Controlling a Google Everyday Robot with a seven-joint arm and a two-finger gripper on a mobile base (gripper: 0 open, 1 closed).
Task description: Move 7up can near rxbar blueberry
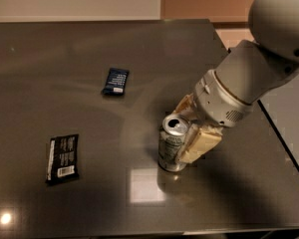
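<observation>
- gripper (183,133) at the 7up can (170,146), right of centre on the dark table (65,59); whether it has closed on the can cannot be told, as its far side is partly hidden.
- can stands upright, not lifted.
- rxbar blueberry (115,80) lies well apart, up and left; the whole carry remains.

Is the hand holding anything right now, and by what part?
Cannot tell. The hand sits against the side of the 7up can, which stands upright on the table; no closed grip shows.
</observation>
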